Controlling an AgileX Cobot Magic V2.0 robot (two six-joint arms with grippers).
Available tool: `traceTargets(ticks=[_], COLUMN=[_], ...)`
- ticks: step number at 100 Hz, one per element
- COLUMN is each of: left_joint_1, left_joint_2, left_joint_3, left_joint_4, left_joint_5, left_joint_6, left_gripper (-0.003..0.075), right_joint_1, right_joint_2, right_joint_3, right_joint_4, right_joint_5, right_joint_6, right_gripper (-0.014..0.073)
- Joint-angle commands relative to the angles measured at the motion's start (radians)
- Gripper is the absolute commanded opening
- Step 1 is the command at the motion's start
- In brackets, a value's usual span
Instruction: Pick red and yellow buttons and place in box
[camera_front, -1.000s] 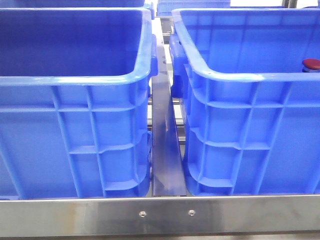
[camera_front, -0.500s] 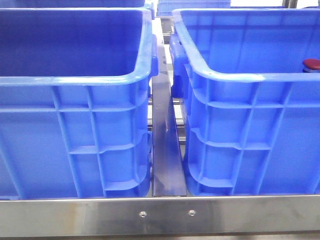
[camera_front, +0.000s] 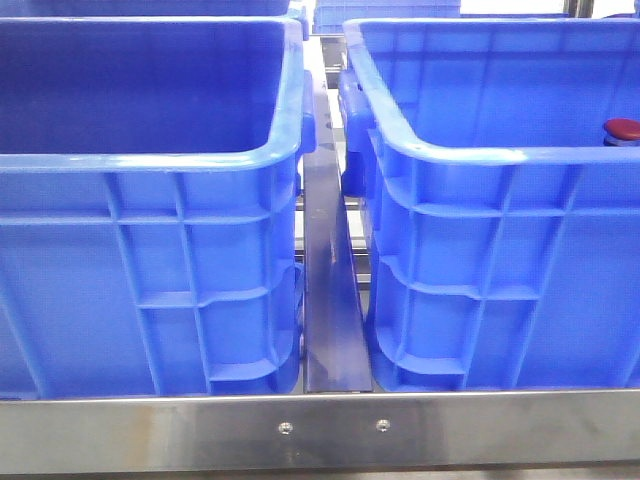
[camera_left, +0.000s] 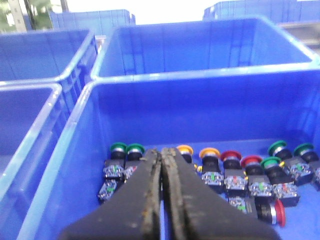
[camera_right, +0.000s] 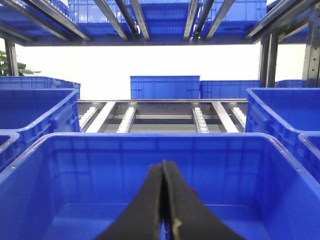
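Two large blue crates fill the front view side by side: the left crate (camera_front: 150, 200) and the right crate (camera_front: 500, 220), both on a steel shelf with a metal front rail (camera_front: 320, 432) and a metal divider strip (camera_front: 335, 300) running between them. Neither arm shows in this view. At the far right edge a red button cap (camera_front: 622, 128) peeks over the right crate's rim.

In the left wrist view, the left gripper (camera_left: 161, 165) hangs over a blue crate (camera_left: 75, 165) that holds the push-buttons; its two dark fingers are pressed together with nothing between them. On the crate floor lies a row of buttons on black bodies: green buttons (camera_left: 126, 148), a yellow button (camera_left: 209, 152), another yellow button (camera_left: 185, 149) partly hidden behind the fingers, red buttons (camera_left: 231, 156), and more green ones (camera_left: 277, 148). One red button (camera_left: 272, 212) lies on its side.

In the right wrist view, the right gripper (camera_right: 163, 170) sits above a blue box (camera_right: 75, 165), its fingers closed against each other and holding nothing.
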Motion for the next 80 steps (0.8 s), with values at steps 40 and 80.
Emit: traceTargets(ticks=[40, 80], left_joint_1=[0.003, 0.003], left_joint_2=[-0.071, -0.071], left_joint_3=[0.003, 0.003], left_joint_4=[0.0, 0.0], left_joint_5=[-0.079, -0.079], left_joint_6=[-0.012, -0.012], left_gripper=[-0.002, -0.002], right_joint_1=[0.001, 0.001], right_joint_2=[-0.108, -0.108], right_joint_3=[0.029, 0.029], right_joint_4=[0.02, 0.02], right_joint_5=[-0.009, -0.009], right_joint_6=[-0.006, -0.006], right_gripper=[-0.0057, -0.0057])
